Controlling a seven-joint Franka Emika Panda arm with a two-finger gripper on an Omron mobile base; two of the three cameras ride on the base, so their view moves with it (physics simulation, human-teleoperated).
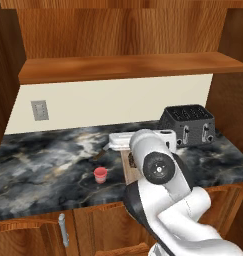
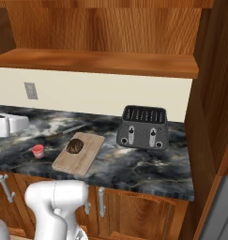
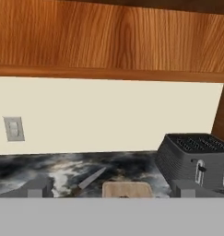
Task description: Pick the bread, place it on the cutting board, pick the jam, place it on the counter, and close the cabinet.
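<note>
The bread point(image 2: 75, 146) lies on the cutting board point(image 2: 78, 157), and the jam point(image 2: 38, 151) stands on the counter point(image 2: 143, 168) just left of the board. No writing is legible on either. The end effector point(image 3: 112, 188) spreads wide, holding nothing

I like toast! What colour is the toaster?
Dark grey, nearly black, with small silver levers. The toaster shows best in the right base view.

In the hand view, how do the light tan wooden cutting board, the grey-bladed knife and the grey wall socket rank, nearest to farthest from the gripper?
1. The cutting board: just below the open gripper, centre.
2. The knife: slightly beyond, left, on the dark marble counter.
3. The wall socket: far left, on the back wall.
</note>
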